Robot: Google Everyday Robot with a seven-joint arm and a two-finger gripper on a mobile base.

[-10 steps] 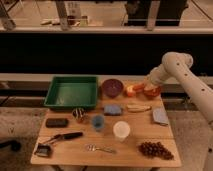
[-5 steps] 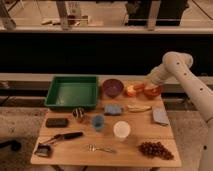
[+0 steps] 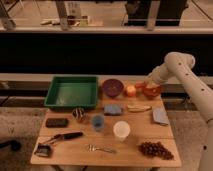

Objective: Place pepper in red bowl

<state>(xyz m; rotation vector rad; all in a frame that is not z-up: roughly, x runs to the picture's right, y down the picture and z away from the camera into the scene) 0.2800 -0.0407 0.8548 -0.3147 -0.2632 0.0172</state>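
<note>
The red bowl sits at the back right of the wooden table. My gripper hangs right over the bowl at the end of the white arm that comes in from the right. Something orange-red shows at the gripper's tip just above the bowl; I cannot tell whether it is the pepper. The dark purple bowl stands left of the red bowl, with a small round orange fruit between them. The pale yellow banana lies in front of the red bowl.
A green tray is at the back left. A blue sponge, a blue cup, a white cup, a grey cloth, grapes, a fork, a black-handled brush and a dark block lie on the table.
The gripper has shifted a little left, closer over the red bowl. Nothing else on the table has moved.
</note>
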